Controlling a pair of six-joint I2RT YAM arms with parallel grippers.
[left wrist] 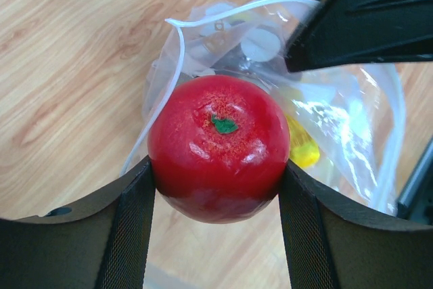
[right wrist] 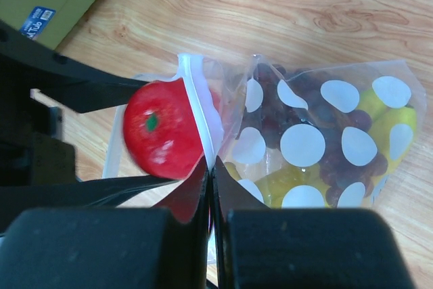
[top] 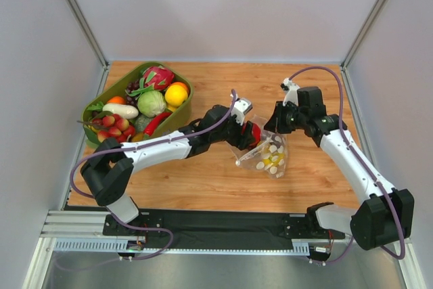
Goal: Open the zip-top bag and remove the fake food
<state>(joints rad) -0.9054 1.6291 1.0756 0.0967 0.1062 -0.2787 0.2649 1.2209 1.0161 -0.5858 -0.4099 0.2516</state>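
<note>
Left jaws clamp red fruit point(left wrist: 218, 147); right jaws pinch bag point(right wrist: 302, 145), grapes point(right wrist: 308, 96) visible only from right wrist

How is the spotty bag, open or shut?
Open: the bag gapes at its zip edge, and the left tool holds the red fruit at the mouth.

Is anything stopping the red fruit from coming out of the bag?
Nothing visible blocks it. The left gripper is clamped on the red fruit at the open mouth of the zip-top bag. Only the loose rim lies against one side, and the right gripper pinches that rim.
</note>
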